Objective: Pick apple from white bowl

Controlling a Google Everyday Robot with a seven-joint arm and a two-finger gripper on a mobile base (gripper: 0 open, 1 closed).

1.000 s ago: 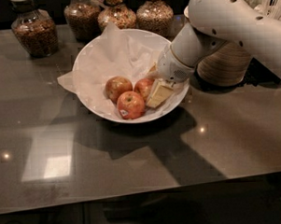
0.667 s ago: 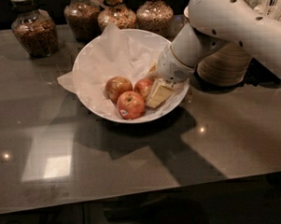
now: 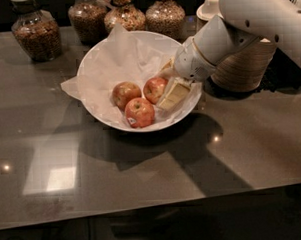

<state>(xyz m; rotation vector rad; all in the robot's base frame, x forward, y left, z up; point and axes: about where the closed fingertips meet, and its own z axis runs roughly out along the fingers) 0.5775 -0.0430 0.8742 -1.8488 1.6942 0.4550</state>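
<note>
The white bowl (image 3: pixel 95 64), wide and lined with crumpled white paper, stands on the dark table and holds three apples. The apple (image 3: pixel 154 88), red with pale blotches and no sticker, lies at the right of the bowl. My gripper (image 3: pixel 165 87) reaches into the bowl from the right, over its rim, and sits right against this apple's right side. A red apple with a white sticker (image 3: pixel 139 112) lies at the front. A duller yellow-brown apple (image 3: pixel 125 93) lies at the left.
Several glass jars of nuts (image 3: pixel 35 32) line the table's back edge. A stack of beige disposable bowls (image 3: pixel 243 63) stands right of the white bowl, under my white arm (image 3: pixel 246 22). The table's front edge runs along the bottom.
</note>
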